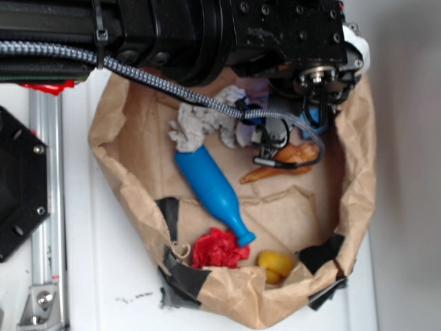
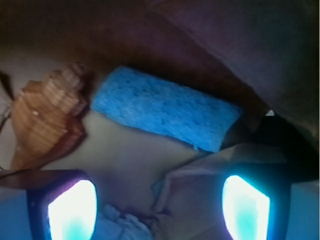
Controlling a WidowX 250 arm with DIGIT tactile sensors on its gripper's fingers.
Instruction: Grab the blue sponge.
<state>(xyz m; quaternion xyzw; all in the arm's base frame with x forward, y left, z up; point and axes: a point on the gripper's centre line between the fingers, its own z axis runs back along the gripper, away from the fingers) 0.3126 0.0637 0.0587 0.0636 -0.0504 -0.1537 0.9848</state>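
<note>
The blue sponge (image 2: 165,114), a light-blue porous block, lies flat on brown paper in the wrist view, ahead of my gripper (image 2: 159,210). Both fingers (image 2: 72,210) stand wide apart at the bottom edge, open, with only crumpled paper and cloth between them. Nothing touches the sponge. In the exterior view only a small corner of the sponge (image 1: 315,116) shows under the arm, just right of the gripper (image 1: 271,146), which hangs low inside the paper-lined bin.
A brown spiral shell (image 2: 47,117) lies left of the sponge, shown also in the exterior view (image 1: 282,162). The paper bin (image 1: 358,172) also holds a glossy blue bottle pin (image 1: 210,189), grey cloth (image 1: 196,124), a red crumpled piece (image 1: 219,249) and a yellow object (image 1: 275,265). A paper wall rises behind the sponge.
</note>
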